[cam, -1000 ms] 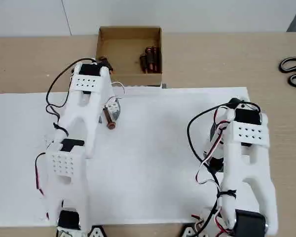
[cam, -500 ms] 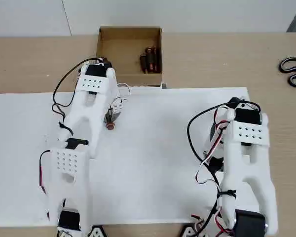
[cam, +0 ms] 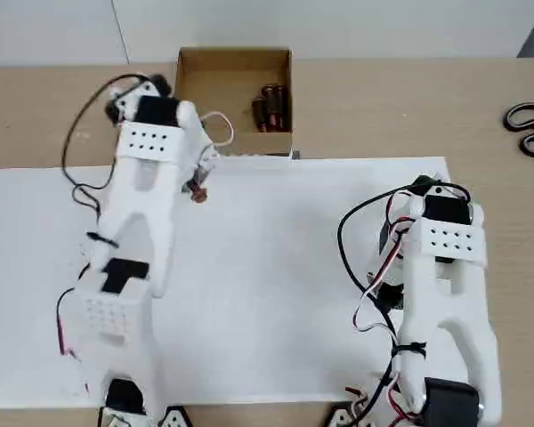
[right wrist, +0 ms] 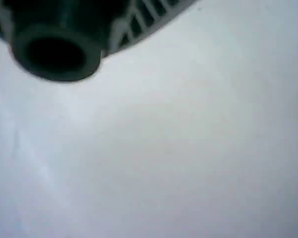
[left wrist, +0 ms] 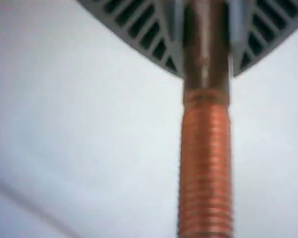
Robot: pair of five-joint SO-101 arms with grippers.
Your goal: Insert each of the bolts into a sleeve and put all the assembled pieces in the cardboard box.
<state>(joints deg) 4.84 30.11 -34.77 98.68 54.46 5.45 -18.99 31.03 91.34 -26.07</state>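
The left gripper [left wrist: 206, 34] is clamped on a copper bolt [left wrist: 206, 163]. Its jaws pinch the smooth upper part of the shank, and the threaded length hangs free over the white sheet [cam: 276, 267]. From above, this gripper [cam: 198, 178] sits at the far left of the sheet, just on the near side of the cardboard box [cam: 249, 142]. The bolt [cam: 198, 190] is close to the box's near wall but not over the opening.

The right gripper [right wrist: 59, 12] appears closed on a dark sleeve [right wrist: 57, 54], whose open mouth points out over the sheet. That arm stands on the right of the scene, well apart from the left one.

Several assembled pieces [cam: 271, 107] already lie against the right wall of the box. A pair of scissors [cam: 529, 127] rests on the wooden table [cam: 383, 107] at the far right, away from the work.

The main risk I see is that the bolt is next to the box while its sleeve is on the other side of the sheet, so it could be dropped in unassembled.

Mating is the other risk. The bolt is held near one end, so a small tilt shifts its tip sideways. The tip could then catch the sleeve's rim and push the sleeve askew or out of its grip. The jaws also hold smooth metal, which could slip under an end-on push.
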